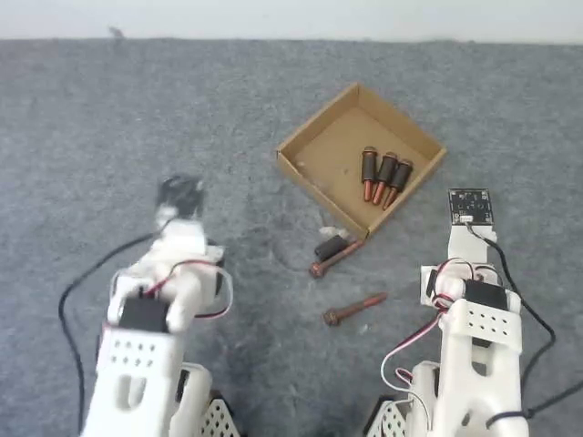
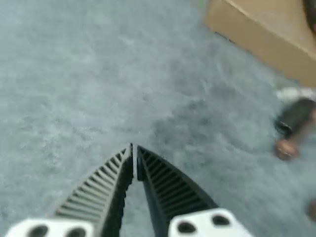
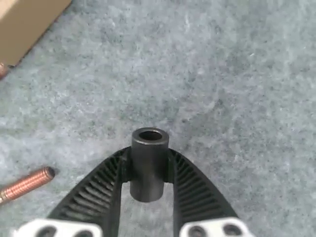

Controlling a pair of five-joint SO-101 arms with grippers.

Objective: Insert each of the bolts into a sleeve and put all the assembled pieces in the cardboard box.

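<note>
My right gripper [image 3: 149,157] is shut on a black sleeve [image 3: 149,170], held upright with its bore open to the camera, above the grey carpet. A loose copper bolt [image 3: 25,183] [image 1: 355,309] lies on the carpet beside that gripper. My left gripper [image 2: 134,148] [image 1: 178,195] is shut with nothing in it, over bare carpet left of the cardboard box [image 1: 310,173] [image 2: 256,34]. Three bolts in sleeves [image 1: 383,177] lie inside the box. Another loose bolt and an empty sleeve [image 1: 332,251] [image 2: 295,127] lie side by side on the carpet just outside the box's near corner.
The grey carpet [image 1: 228,118] covers the whole table, with open room left of and behind the box. The right arm's body [image 1: 474,328] stands at the lower right and the left arm's [image 1: 155,328] at the lower left, with cables trailing beside them.
</note>
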